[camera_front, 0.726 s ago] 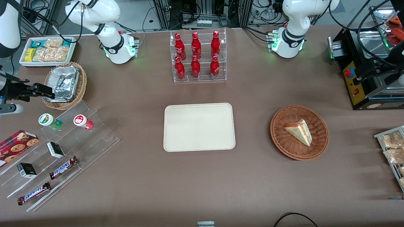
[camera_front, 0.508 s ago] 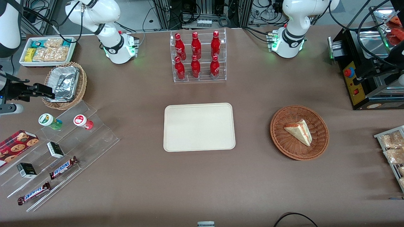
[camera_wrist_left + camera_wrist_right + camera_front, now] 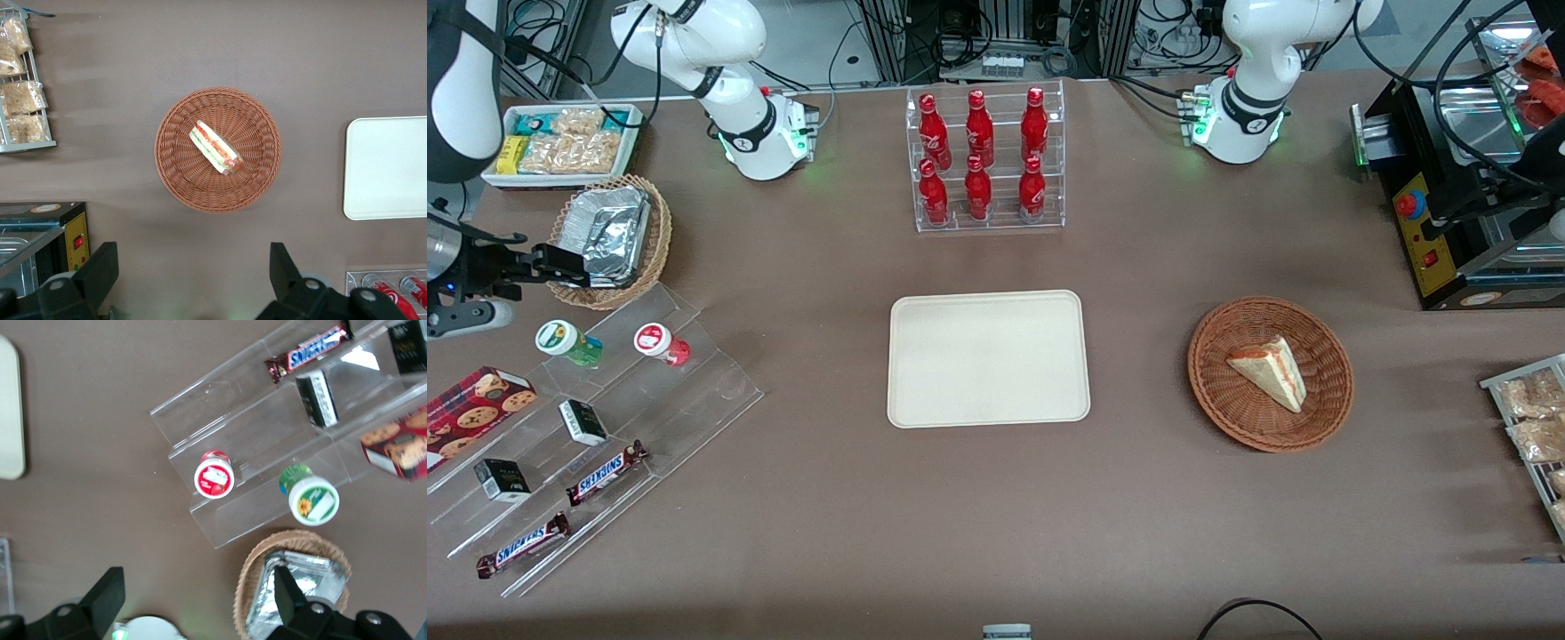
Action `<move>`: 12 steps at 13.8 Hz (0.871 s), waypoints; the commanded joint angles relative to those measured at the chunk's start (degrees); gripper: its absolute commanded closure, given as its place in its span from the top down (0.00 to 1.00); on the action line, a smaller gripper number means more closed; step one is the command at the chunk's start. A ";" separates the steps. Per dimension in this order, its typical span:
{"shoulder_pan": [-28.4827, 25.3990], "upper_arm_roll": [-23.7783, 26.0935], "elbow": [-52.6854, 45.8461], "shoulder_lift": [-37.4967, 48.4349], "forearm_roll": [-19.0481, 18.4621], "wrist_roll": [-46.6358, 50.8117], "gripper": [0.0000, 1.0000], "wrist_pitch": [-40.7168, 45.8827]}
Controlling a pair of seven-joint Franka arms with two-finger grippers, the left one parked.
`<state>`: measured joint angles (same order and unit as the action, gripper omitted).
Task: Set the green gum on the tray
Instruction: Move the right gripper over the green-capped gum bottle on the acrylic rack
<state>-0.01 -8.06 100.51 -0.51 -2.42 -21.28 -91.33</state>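
The green gum (image 3: 567, 342) (image 3: 312, 499), a green bottle with a white lid, stands on the top step of a clear stepped stand (image 3: 596, 427), beside a red-bodied gum bottle (image 3: 661, 343) (image 3: 214, 475). This is at the working arm's end of the table. The cream tray (image 3: 987, 358) (image 3: 10, 407) lies bare at the table's middle. My gripper (image 3: 567, 264) (image 3: 198, 597) hangs open with nothing between its fingers. It is over the rim of the wicker basket, farther from the front camera than the green gum and apart from it.
A wicker basket with a foil tray (image 3: 611, 236) (image 3: 297, 590) sits under the gripper. A white bin of snacks (image 3: 560, 142) lies farther back. Snickers bars (image 3: 605, 471) and small dark boxes fill the stand's lower steps, and a cookie box is on the top step. A rack of red bottles (image 3: 983, 160) and a sandwich basket (image 3: 1270, 373) stand elsewhere.
My gripper has barely moved, still over the foil basket's rim. Both gum bottles and the tray have not moved.
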 commanded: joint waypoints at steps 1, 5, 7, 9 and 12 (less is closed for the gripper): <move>2.38 -0.29 4.24 0.60 -0.21 -10.06 0.99 -5.58; 7.73 -0.29 10.30 0.25 -0.13 -32.28 0.99 -16.21; 10.37 -0.29 14.16 -0.10 1.44 -42.30 0.99 -23.24; 12.31 -0.29 16.81 -0.71 2.33 -45.76 0.99 -27.04; 12.41 -0.29 17.70 -1.42 2.42 -46.30 0.99 -28.28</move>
<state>12.25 -8.54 117.21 -2.33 -1.14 -66.26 -118.03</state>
